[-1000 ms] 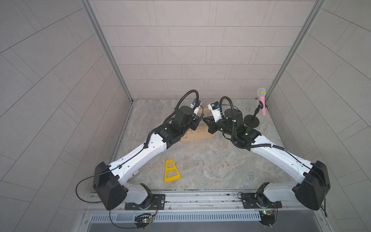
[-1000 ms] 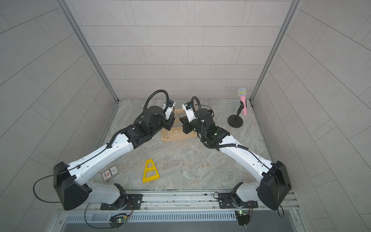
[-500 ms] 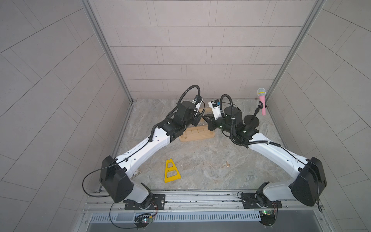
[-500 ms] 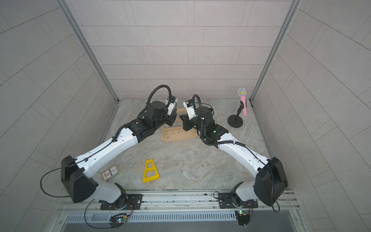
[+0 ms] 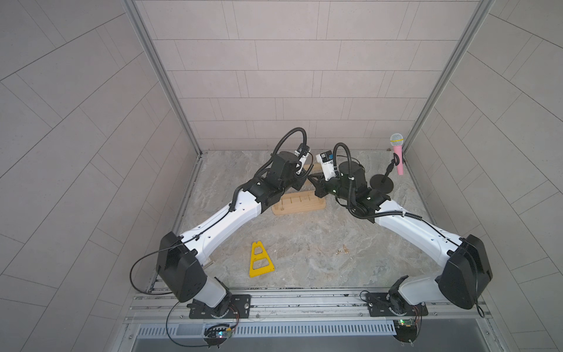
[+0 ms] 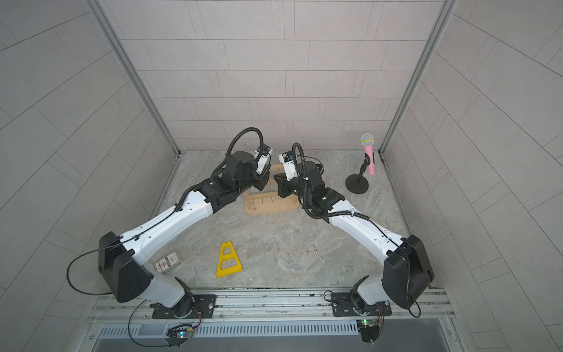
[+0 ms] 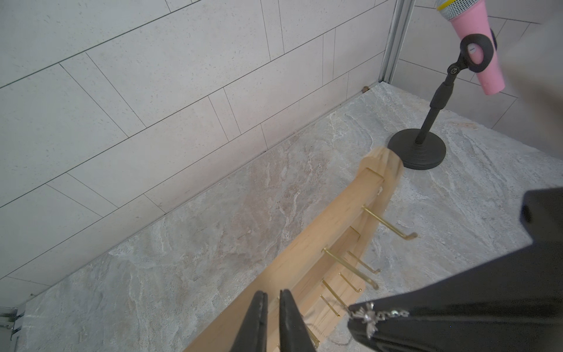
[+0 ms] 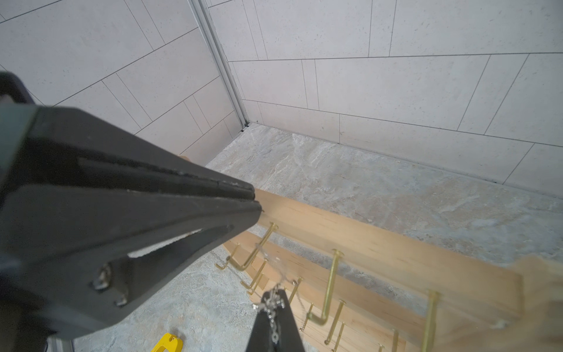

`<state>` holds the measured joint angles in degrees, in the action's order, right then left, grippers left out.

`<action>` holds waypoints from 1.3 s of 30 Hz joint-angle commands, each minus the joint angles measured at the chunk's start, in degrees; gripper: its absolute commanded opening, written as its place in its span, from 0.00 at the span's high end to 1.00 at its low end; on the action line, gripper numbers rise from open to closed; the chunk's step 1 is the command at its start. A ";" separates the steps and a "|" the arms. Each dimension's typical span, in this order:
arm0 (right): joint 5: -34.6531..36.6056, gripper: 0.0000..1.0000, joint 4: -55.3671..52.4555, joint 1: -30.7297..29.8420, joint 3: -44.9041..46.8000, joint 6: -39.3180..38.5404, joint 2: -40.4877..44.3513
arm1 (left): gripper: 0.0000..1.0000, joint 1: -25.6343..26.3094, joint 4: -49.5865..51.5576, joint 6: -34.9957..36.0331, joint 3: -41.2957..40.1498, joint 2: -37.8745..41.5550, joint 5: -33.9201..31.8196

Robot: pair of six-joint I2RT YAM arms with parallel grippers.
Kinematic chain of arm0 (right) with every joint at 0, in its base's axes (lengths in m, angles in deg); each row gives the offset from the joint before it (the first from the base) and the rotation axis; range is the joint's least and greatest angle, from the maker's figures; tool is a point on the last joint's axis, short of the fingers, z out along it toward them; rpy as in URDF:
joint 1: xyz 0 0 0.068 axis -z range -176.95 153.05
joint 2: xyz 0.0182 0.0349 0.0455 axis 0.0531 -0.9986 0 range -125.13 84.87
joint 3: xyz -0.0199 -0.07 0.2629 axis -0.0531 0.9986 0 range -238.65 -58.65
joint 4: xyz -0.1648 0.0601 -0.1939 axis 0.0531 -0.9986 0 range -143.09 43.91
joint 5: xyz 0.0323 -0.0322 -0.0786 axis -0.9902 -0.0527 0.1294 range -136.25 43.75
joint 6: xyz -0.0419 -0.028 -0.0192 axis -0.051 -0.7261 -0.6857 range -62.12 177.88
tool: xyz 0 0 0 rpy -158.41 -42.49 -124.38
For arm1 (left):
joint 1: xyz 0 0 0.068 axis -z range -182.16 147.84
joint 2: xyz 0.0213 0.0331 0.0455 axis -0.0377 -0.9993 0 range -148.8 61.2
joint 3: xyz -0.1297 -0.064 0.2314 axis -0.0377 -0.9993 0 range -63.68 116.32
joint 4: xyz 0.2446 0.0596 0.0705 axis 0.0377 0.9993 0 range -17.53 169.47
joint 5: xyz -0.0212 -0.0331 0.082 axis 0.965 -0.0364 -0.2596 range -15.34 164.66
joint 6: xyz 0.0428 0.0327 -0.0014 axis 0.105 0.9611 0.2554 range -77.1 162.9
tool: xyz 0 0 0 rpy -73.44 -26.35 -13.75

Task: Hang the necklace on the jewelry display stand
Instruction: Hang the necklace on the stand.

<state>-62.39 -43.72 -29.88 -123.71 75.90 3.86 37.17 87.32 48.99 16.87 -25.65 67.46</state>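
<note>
The jewelry display stand [image 5: 300, 204] [image 6: 271, 204], a pale wooden rack with brass hooks, stands at the back middle of the floor, seen in both top views. Both grippers meet over its top bar [image 7: 320, 222] [image 8: 380, 243]. My right gripper [image 8: 272, 295] [image 7: 355, 315] is shut on the necklace [image 8: 272, 304], a thin silver chain with a small ornament [image 7: 367, 317]. The chain runs blurred from those tips up toward a top-bar hook [image 8: 262, 243]. My left gripper [image 7: 273, 297] [image 8: 255, 201] hovers over the top bar, jaws slightly open with nothing between them.
A pink microphone on a black round-based stand [image 5: 397, 158] occupies the back right corner. A flat yellow triangular frame [image 5: 260, 260] lies at the front. A small card box [image 6: 167, 262] sits by the left arm's base, and tiny gold bits [image 6: 312, 251] lie front right. Tiled walls enclose three sides.
Both arms have moved only a little over the stand, its base still showing in the top views. The left gripper's jaws have parted a little.
</note>
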 commanded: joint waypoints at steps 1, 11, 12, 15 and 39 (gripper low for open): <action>-0.24 1.00 0.68 0.31 -0.86 0.26 -0.52 | 0.82 -0.24 1.14 1.06 1.89 -0.33 0.79; -0.54 1.00 0.27 0.31 -0.18 0.61 -1.04 | 0.70 -0.39 1.77 -0.85 2.39 2.18 -0.36; -0.49 1.00 0.29 0.29 -0.01 0.70 -1.14 | 0.68 -0.37 2.30 -1.37 2.74 2.66 -0.64; -0.21 1.00 0.31 0.32 0.35 0.80 -1.30 | 0.65 -0.38 4.40 -3.53 3.29 4.28 -1.72; 4.38 0.97 1.04 -1.17 1.60 -0.36 -6.61 | 0.64 -0.39 11.52 -11.83 -4.48 12.32 -7.25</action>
<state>-59.27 -43.58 -30.49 -122.00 76.29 -1.72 37.11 98.54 38.19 12.87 -15.04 61.43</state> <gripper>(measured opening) 0.054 0.363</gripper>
